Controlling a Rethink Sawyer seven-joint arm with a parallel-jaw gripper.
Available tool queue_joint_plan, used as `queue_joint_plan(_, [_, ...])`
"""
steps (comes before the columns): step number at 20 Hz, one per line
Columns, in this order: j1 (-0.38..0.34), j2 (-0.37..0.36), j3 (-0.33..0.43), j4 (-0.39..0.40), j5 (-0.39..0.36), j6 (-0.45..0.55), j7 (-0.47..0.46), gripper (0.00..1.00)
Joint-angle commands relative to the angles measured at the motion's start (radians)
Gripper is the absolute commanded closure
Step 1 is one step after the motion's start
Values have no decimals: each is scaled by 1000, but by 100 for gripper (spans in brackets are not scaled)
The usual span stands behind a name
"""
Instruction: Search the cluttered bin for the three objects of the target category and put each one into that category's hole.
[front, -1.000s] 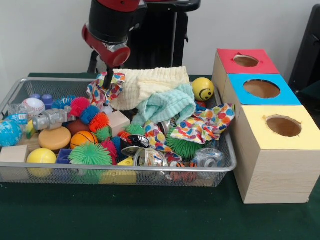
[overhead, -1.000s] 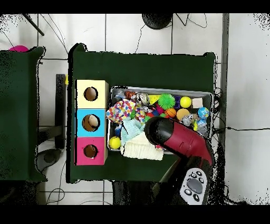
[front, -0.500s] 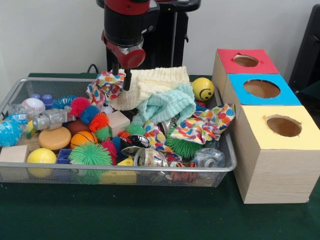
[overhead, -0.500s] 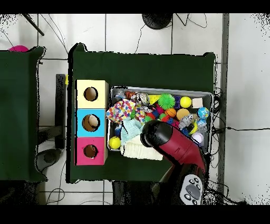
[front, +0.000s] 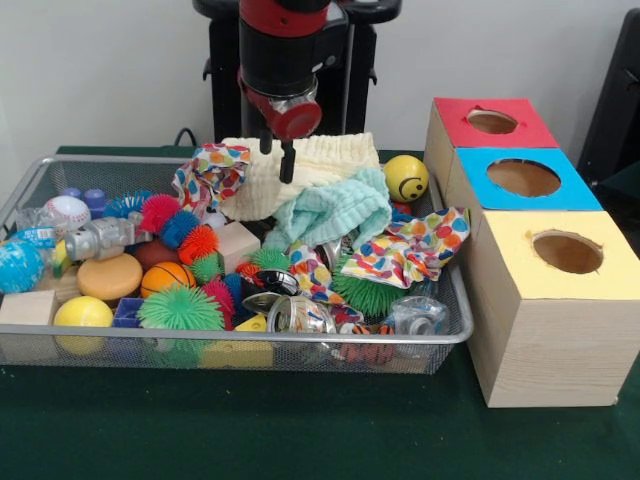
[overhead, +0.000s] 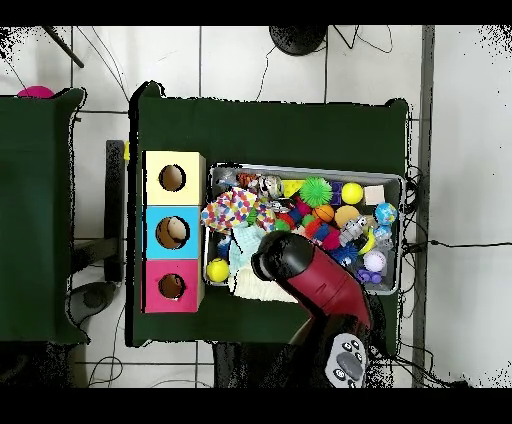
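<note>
Here the tool (front: 278, 158) is seen with its two fingers a little apart and nothing held between them, hanging just above the cream cloth (front: 300, 170) at the back of the wire bin (front: 440, 338). The target category is not told by the pictures; from the tool's place it is judged to be the cloths. Beside the cream cloth lies the mint cloth (front: 335, 210), partly over its front edge, and the spotted cloth (front: 412, 245) is spread further to the front, toward the yellow box (front: 555, 300). A second spotted cloth (front: 208, 172) lies on the other side of the cream cloth. If the tool is lowered here, two overlapped cloths could be pinched together, or only a thin fold could be caught and lost on the way. A trailing corner could also drag the yellow smiley ball (front: 406, 178), which sits near the cream cloth, and the hole of the red box (front: 492, 122) may be too narrow for a bunched cloth.
</note>
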Motion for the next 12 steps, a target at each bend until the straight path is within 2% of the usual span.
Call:
queue_joint_plan(1, [-57,49,193,115,94,-156,206,0])
queue_joint_plan(3, [-139,55,275,158,107,-237,138,0])
queue_joint_plan(7, [-288,124,358,148,-9,-381,24,0])
queue_joint_plan(9, [-314,169,337,89,-100,-407,-27,0])
queue_joint_plan(12, [-302,205,254,-22,-248,-470,-88,0])
